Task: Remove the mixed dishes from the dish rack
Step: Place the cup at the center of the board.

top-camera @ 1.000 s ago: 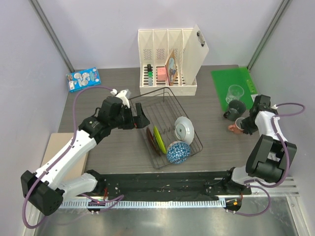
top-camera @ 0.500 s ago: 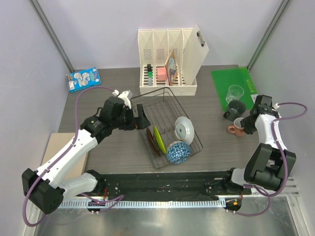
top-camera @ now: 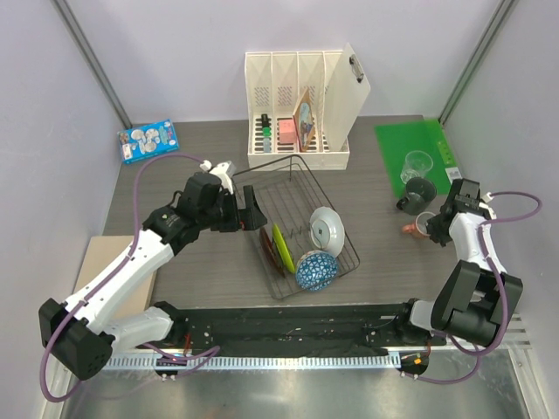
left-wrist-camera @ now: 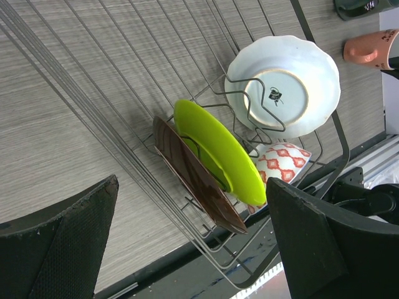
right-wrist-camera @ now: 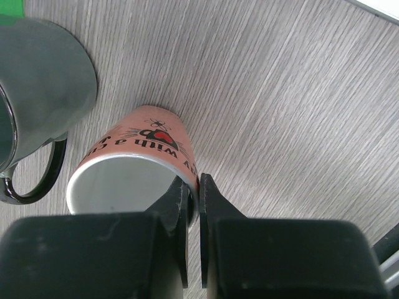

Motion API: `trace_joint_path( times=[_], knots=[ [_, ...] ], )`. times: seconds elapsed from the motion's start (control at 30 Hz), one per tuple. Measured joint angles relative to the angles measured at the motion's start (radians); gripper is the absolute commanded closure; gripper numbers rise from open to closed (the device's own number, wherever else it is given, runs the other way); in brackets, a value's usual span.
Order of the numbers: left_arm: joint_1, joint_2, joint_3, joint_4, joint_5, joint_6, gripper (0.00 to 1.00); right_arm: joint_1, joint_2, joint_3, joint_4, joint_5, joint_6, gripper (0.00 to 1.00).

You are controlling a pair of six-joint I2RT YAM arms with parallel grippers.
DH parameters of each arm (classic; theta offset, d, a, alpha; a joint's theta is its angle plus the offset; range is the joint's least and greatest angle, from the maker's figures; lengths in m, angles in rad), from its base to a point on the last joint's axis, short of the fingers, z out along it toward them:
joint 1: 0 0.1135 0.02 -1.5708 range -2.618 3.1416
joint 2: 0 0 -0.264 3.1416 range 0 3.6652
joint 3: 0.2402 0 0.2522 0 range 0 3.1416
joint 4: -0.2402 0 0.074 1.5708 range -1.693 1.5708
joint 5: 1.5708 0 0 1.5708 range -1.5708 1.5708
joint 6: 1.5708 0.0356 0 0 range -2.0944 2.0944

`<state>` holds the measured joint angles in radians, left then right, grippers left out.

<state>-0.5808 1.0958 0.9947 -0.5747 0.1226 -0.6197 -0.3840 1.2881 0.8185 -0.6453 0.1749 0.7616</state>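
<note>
Grey tabletop (top-camera: 371,218), right side: right jaws pinch pink mug (right-wrist-camera: 140,143).

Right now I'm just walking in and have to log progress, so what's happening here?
The right gripper is pinching the rim of the pink mug, off to the right beside the dark mug and near the glass. The left gripper is open, hovering at the dish rack's left side. The rack holds a green plate, a dark red plate, a white plate and a blue bowl.
</note>
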Motion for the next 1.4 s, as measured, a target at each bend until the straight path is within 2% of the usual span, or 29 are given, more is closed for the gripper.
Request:
trace_joint_path(
  times=[0.07,0.1,0.2,0.47,0.97,1.4],
  knots=[
    [-0.001,0.001,0.0,0.0,0.0,0.0,0.0,-0.001,-0.001,-0.001,0.004,-0.002,0.0,0.89],
    [-0.001,0.002,0.0,0.0,-0.001,0.0,0.0,-0.001,-0.001,-0.001,0.004,-0.002,0.0,0.81],
    [-0.002,0.007,0.0,-0.001,-0.002,0.0,0.0,-0.002,-0.001,0.0,0.008,-0.012,0.003,0.72],
    [-0.002,0.018,0.0,-0.002,-0.002,0.0,0.0,0.003,0.004,0.018,0.005,-0.065,0.005,0.7],
    [-0.004,0.018,0.0,-0.003,-0.003,0.0,0.0,0.003,-0.042,0.058,-0.059,-0.072,0.003,0.67],
    [-0.008,0.018,0.0,-0.006,-0.014,0.0,0.0,0.014,-0.15,0.074,-0.108,-0.114,0.011,0.67]
  ],
)
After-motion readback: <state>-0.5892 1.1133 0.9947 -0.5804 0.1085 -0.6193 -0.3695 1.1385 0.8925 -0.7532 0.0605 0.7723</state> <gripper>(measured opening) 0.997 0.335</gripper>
